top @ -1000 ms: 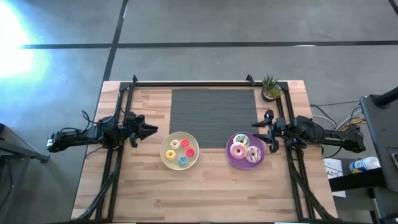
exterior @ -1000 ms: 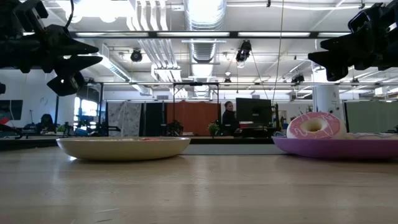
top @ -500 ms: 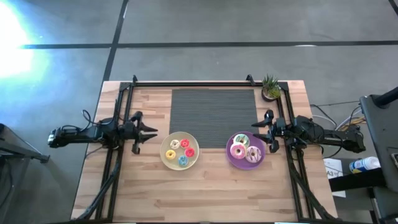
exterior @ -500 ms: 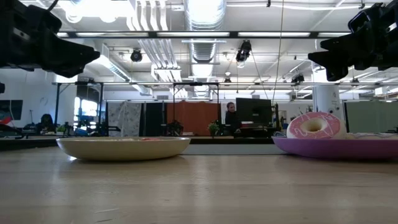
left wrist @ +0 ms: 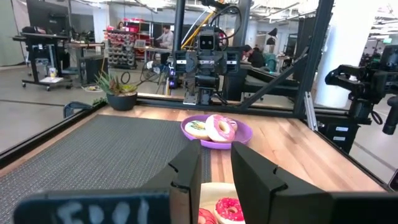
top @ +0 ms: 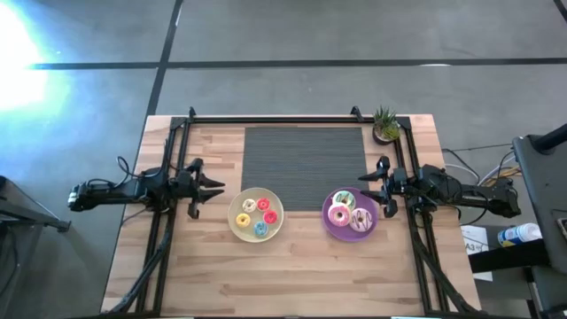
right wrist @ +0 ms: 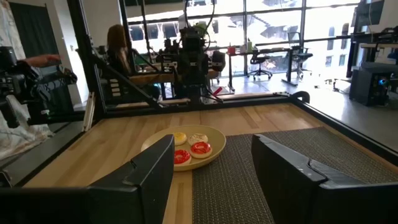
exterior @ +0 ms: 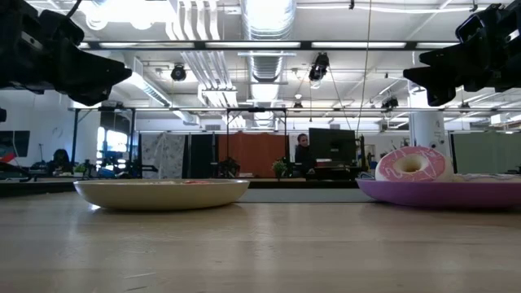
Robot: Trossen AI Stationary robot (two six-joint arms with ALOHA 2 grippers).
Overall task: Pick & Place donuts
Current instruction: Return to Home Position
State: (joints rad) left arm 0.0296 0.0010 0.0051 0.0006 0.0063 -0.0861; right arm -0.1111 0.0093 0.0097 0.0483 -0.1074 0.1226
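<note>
While both arms hover off the table (top: pixel 292 275) at its two sides, we find all the donuts on plates. Five small donuts (top: pixel 269 216) lie close together on the cream plate (top: pixel 233 215), left of centre: one yellow, one blue, one white and two red. Three big donuts (top: pixel 339 214) crowd the purple plate (top: pixel 329 225), right of centre. In the low view the pink donut (exterior: pixel 411 165) rises well above that plate's rim.

The two plates sit near each other without touching, both by the edge of the dark mat (top: pixel 304 155). A plant (top: pixel 385 126) stands beside the mat, at the table corner on the right arm's side.

We see the left gripper (top: pixel 215 185) raised just beside the cream plate and pointing toward it. Its fingers (left wrist: pixel 186 180) are parted by a narrow gap and carry nothing; through that gap we catch a red donut on the plate beneath. The right gripper (top: pixel 370 190) is raised at the outer edge of the purple plate. Its fingers (right wrist: pixel 143 180) are about half open and empty, and its wrist view looks across the table to the cream plate.
</note>
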